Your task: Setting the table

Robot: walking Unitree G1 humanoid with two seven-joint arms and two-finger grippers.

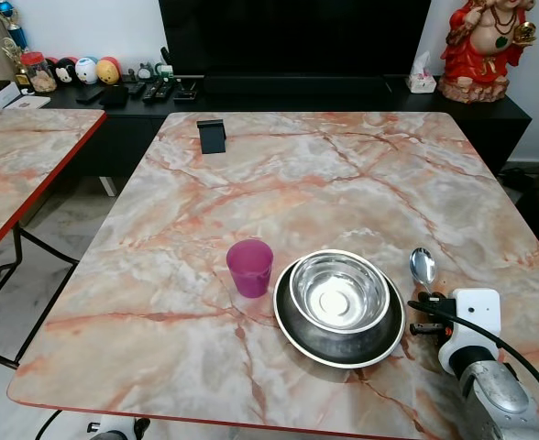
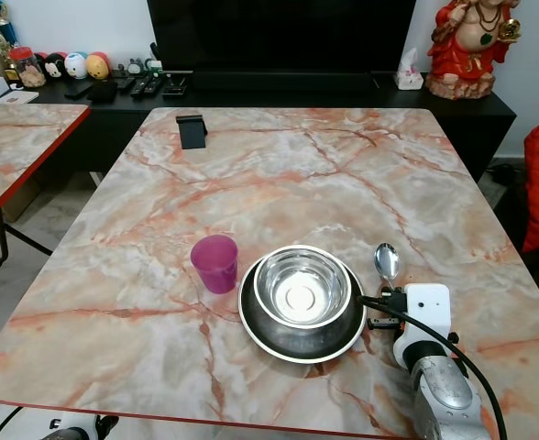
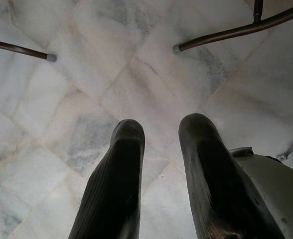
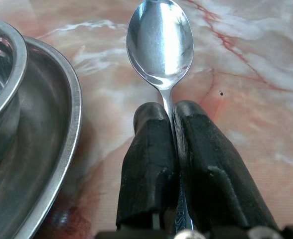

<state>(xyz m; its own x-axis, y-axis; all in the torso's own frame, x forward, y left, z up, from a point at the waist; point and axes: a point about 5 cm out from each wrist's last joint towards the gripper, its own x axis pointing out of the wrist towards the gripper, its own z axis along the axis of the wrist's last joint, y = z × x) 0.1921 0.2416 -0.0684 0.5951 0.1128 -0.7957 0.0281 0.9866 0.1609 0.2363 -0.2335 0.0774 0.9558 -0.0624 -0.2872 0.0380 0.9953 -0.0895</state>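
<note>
One spoon [image 4: 160,37] sits clamped by its handle between the closed fingers of the right gripper [image 4: 170,112], its bowl pointing away over the marble counter [image 1: 343,174]. Just to that gripper's left lie one steel plate [image 1: 292,330] and one steel bowl [image 1: 339,291] resting inside it. One purple cup [image 1: 249,267] stands upright just beyond the plate's left rim. One small black stand [image 1: 212,136] sits far off near the counter's back edge. Down low, the left gripper [image 3: 159,134] hangs over the tiled floor [image 3: 86,74], fingers parted.
</note>
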